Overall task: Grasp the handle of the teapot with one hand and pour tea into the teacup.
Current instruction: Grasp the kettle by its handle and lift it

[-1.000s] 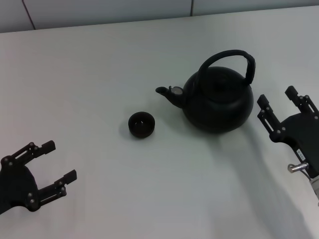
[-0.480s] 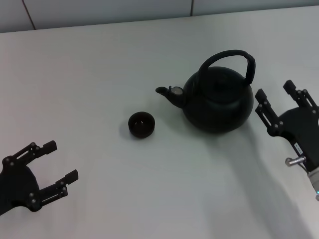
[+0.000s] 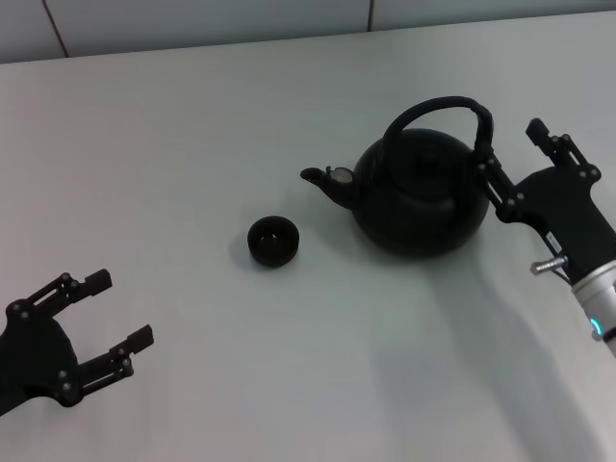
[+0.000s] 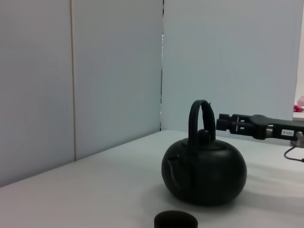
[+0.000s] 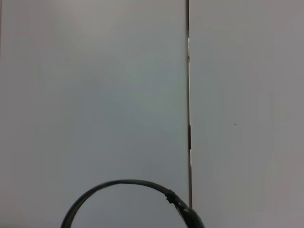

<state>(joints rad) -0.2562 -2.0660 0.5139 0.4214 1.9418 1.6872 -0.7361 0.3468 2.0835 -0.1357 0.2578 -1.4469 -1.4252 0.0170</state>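
Now the right gripper (image 3: 508, 155) sits farther from the robot and closer to the teapot (image 3: 420, 192) than it did a second ago, when it hung off the pot's right side. Its 2 fingers are spread, and the nearer one reaches the right end of the handle (image 3: 441, 108), though contact cannot be judged. The teapot stands upright right of centre on the white table (image 3: 192, 135), unmoved, its spout (image 3: 322, 179) pointing left toward the teacup (image 3: 273, 241); the handle arches left to right over the lid. The teacup sits apart from the pot, to its near left. The left gripper (image 3: 91, 329) rests at the near left edge, fingers spread, holding nothing, unchanged.
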